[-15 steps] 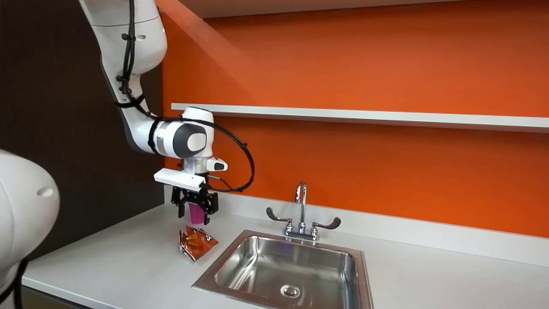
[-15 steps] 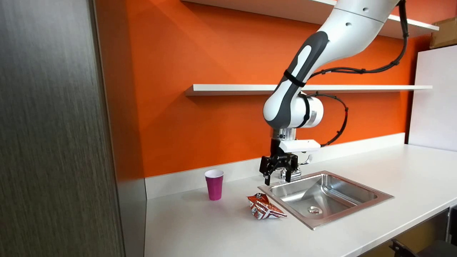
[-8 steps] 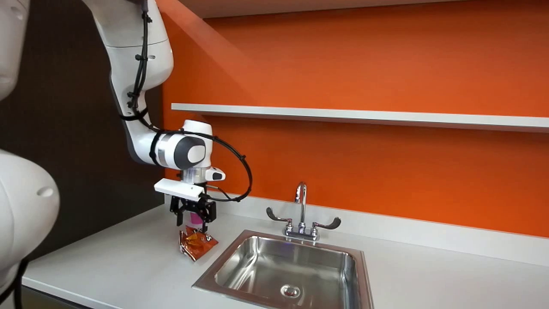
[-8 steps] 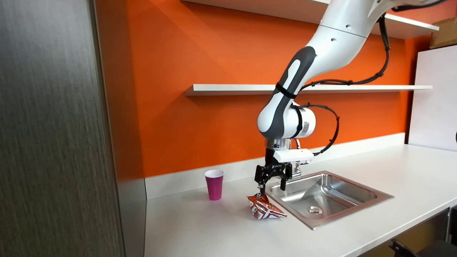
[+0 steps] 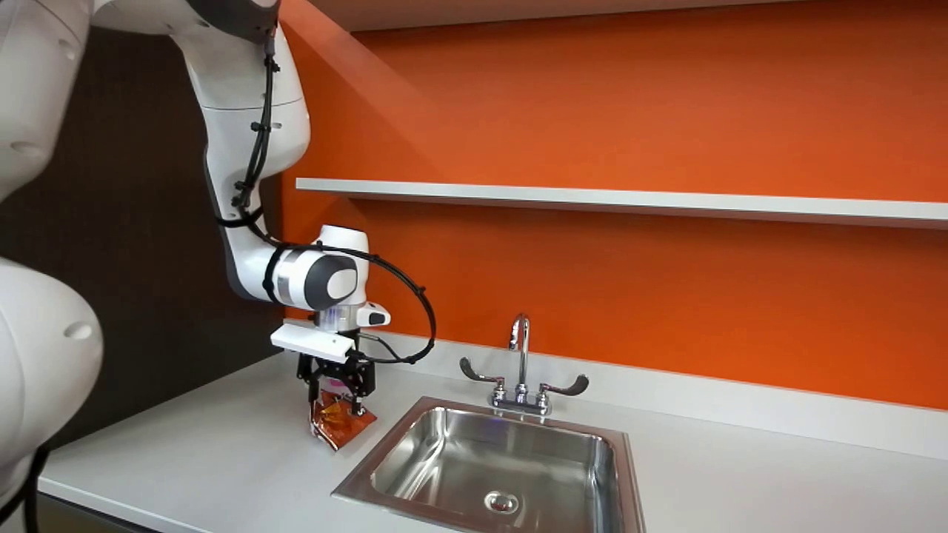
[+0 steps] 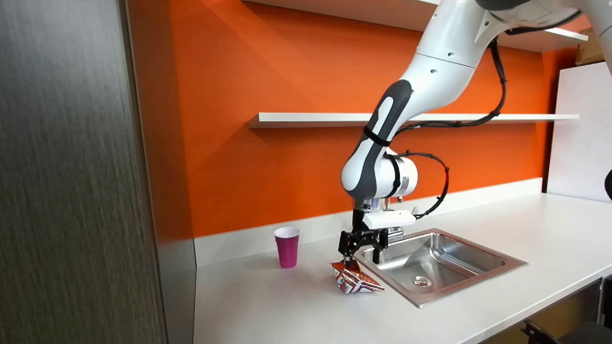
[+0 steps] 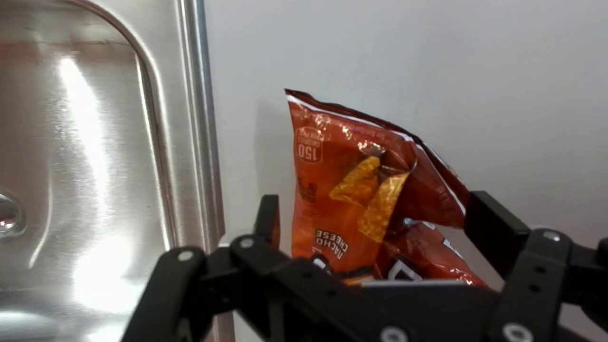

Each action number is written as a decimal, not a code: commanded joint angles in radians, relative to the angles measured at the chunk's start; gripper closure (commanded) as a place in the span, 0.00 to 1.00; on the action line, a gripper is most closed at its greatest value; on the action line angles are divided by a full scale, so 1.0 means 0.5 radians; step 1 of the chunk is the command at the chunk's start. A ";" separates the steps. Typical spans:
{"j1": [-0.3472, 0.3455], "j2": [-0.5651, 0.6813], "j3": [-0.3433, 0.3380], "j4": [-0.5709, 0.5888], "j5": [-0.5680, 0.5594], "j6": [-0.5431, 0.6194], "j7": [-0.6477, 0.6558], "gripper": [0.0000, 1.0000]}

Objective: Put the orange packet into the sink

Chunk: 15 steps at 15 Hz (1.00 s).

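The orange packet (image 5: 342, 429) lies crumpled on the counter left of the sink in an exterior view; it also shows in an exterior view (image 6: 355, 281) and in the wrist view (image 7: 316, 204). My gripper (image 5: 335, 409) is open and points down at the packet; it also shows in an exterior view (image 6: 362, 262). In the wrist view the gripper (image 7: 377, 218) has one finger on each side of the packet, with a gap on the left. The right finger overlaps a packet corner; I cannot tell if it touches. The steel sink (image 5: 459, 459) is beside the packet.
A pink-purple cup (image 6: 288, 251) stands on the counter near the back wall, partly hidden behind my gripper in an exterior view. The chrome faucet (image 5: 522, 363) with two lever handles rises behind the sink. A white shelf (image 5: 592, 197) runs along the orange wall above.
My gripper has moved down from above the packet until its fingers are at the packet's level. The fingers have stayed open. The packet, cup and sink have not moved.
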 commanded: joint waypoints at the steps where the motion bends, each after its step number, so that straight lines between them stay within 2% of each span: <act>1: -0.015 0.079 0.014 0.070 -0.045 0.056 0.090 0.00; 15: 0.015 0.197 -0.106 0.179 -0.179 0.111 0.262 0.00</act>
